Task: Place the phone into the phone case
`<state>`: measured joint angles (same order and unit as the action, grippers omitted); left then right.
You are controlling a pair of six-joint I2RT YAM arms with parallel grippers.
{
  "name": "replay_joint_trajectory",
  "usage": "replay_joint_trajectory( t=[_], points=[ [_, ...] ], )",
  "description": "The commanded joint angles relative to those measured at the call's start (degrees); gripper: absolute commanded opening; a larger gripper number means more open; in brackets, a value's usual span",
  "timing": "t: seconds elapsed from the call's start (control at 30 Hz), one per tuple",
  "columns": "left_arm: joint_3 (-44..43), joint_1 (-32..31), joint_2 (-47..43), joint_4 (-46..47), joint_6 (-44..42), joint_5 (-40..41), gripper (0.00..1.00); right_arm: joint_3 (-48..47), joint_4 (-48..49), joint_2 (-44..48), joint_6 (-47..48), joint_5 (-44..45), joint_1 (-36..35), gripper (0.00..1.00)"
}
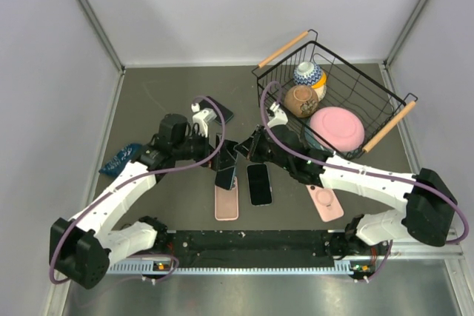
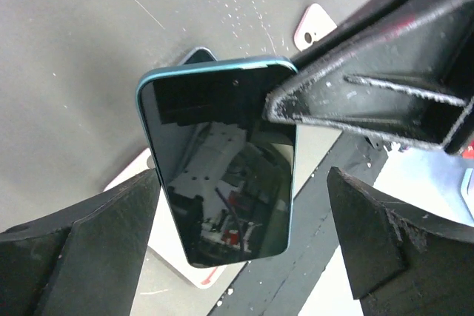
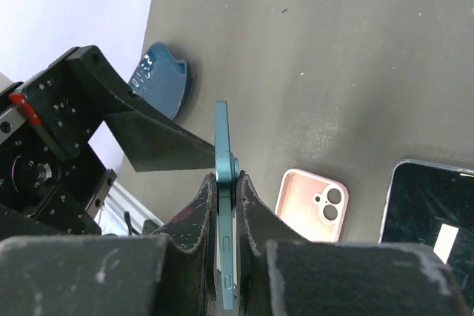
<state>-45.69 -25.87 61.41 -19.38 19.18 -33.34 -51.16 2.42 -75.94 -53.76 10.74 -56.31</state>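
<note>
Phone: teal, off the counter, held on edge over the middle and a bit toward the near edge. Right gripper is pinching it across its thickness, jaws pressed on the screen and back just below the camera bump. That grip leaves the long edges and one end free, which looks like a handover or regrip setup rather than a direct insert.

Left gripper is spread wide and straddles the phone, screen toward its camera. From the right wrist, one of its fingertips sits against the screen side. Touching or just short, can't tell.

Pink case lies flat, open side up, near the near edge and almost under the phone. My read is that it's the target, so the phone is staged right above it. A black phone lies just beside it on the right.

Hard to see:
- top view: both grippers crowd over the phone, so little of it shows
- left wrist: the phone covers most of the case and the right arm's finger hides the phone's upper right corner
- right wrist: the phone's lower end is buried between the fingers
- whether the case fits: can't tell
</note>
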Motion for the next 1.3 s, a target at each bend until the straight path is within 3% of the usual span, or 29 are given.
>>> replay_joint_trajectory(
  t=[0.0, 0.13, 0.23, 0.43, 0.57, 0.67, 0.7, 0.77, 0.83, 1.0, 1.27],
  points=[
    [0.0, -0.1, -4.1, -0.3, -2.5, -5.4, 0.99, -1.1, 1.5, 2.5, 0.8, -1.2, 0.5, 0.00],
    [0.7, 0.0, -5.6, -3.0, -1.1, -1.4, 0.99, 0.6, -0.2, 4.6, 1.0, -3.1, 1.9, 0.00],
    [0.3, 0.2, -6.7, -8.9, 1.7, 7.7, 0.99, 1.6, -1.6, 5.5, 1.5, -6.6, 2.8, 0.00],
    [4.2, 0.7, -13.3, -9.5, 6.8, 23.2, 0.98, 3.3, -3.3, 3.7, 2.7, -12.6, 3.8, 0.00],
    [6.5, 0.9, -12.2, -11.7, 10.8, 28.8, 0.58, 3.2, -0.9, -0.2, 1.6, -18.1, 4.2, 0.00],
    [8.3, 1.0, -9.1, -11.2, 12.0, 27.1, 0.40, 3.0, 2.0, -4.0, 0.3, -21.4, 4.5, 0.00],
    [8.7, 1.0, -8.2, -11.3, 12.0, 27.5, 0.17, 2.8, 2.5, -4.9, 0.1, -21.9, 4.5, 0.00],
    [9.2, 1.0, -5.3, -12.1, 13.7, 28.3, 0.00, 1.9, 3.2, -8.0, -0.5, -23.0, 4.6, 0.00],
    [11.1, 0.8, -3.6, -11.7, 17.8, 32.1, 0.00, 0.5, 3.1, -10.3, -0.6, -24.0, 4.5, 0.00],
    [18.6, 0.8, -4.4, -3.6, 21.8, 31.1, 0.00, -1.0, 4.0, -15.9, -1.1, -25.5, 4.8, 0.00],
    [23.9, 0.5, -4.8, 1.3, 24.3, 26.1, 0.00, -0.4, 6.5, -21.5, -2.6, -26.4, 6.2, 0.00]
  ],
)
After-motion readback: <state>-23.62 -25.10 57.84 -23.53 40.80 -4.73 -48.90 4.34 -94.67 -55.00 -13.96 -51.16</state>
